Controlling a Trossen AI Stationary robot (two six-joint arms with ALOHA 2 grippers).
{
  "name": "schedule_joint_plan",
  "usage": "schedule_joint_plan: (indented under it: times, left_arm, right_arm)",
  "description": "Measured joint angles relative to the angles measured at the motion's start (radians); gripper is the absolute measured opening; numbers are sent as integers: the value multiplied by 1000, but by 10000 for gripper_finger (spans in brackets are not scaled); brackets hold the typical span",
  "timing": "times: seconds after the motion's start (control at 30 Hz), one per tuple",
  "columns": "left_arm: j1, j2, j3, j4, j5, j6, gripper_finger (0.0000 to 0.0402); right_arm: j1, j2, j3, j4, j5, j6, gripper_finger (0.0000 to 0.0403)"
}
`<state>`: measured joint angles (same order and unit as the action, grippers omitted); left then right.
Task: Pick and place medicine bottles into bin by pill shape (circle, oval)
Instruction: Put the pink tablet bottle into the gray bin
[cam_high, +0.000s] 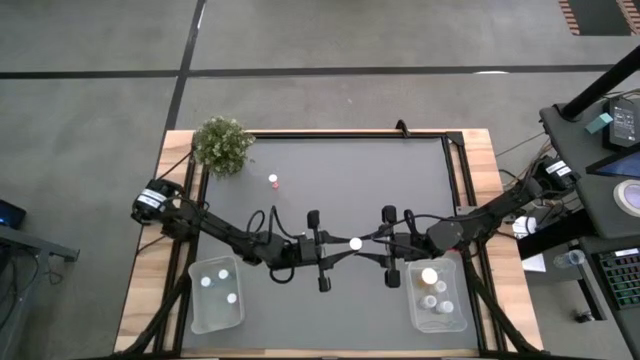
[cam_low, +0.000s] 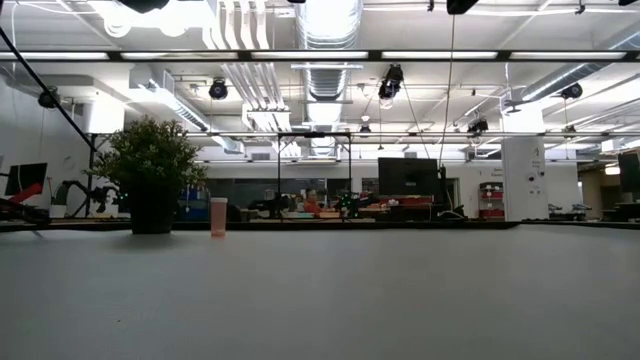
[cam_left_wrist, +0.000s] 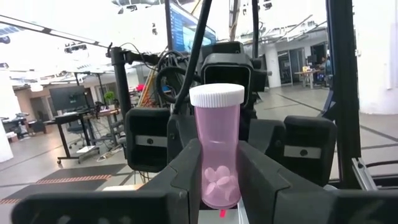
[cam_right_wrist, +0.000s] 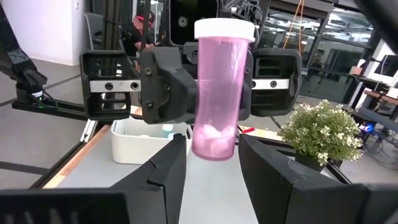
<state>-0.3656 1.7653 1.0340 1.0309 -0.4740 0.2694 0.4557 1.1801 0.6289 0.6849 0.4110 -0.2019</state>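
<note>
Between the two end effectors, above mid-desk toward the near edge, a pink bottle (cam_left_wrist: 216, 149) with a white cap stands upright, off the desk (cam_high: 350, 190). Left end effector (cam_left_wrist: 217, 180) is clamped on its lower body, fingers (cam_left_wrist: 186, 174) pressed to both sides; pale pills show at the bottom. Right end effector (cam_right_wrist: 212, 163) faces it from the other side, fingers (cam_right_wrist: 169, 167) partly open and flanking the bottle base, a slim gap at each side, not gripping.

Another pink bottle (cam_high: 272, 181) stands alone on the desk just beside the plant (cam_high: 222, 144), well apart from both arms. Left bin (cam_high: 216, 294) near the front left corner holds three bottles; right bin (cam_high: 436, 296) at front right holds several, one larger and orange (cam_high: 429, 276).
</note>
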Motion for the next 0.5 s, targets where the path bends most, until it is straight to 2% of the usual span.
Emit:
schedule_joint_plan:
  times: [0.5]
  left_arm:
    - [4, 0, -2, 5, 2, -1, 66]
  right_arm:
    - [0, 0, -1, 27, 0, 49, 94]
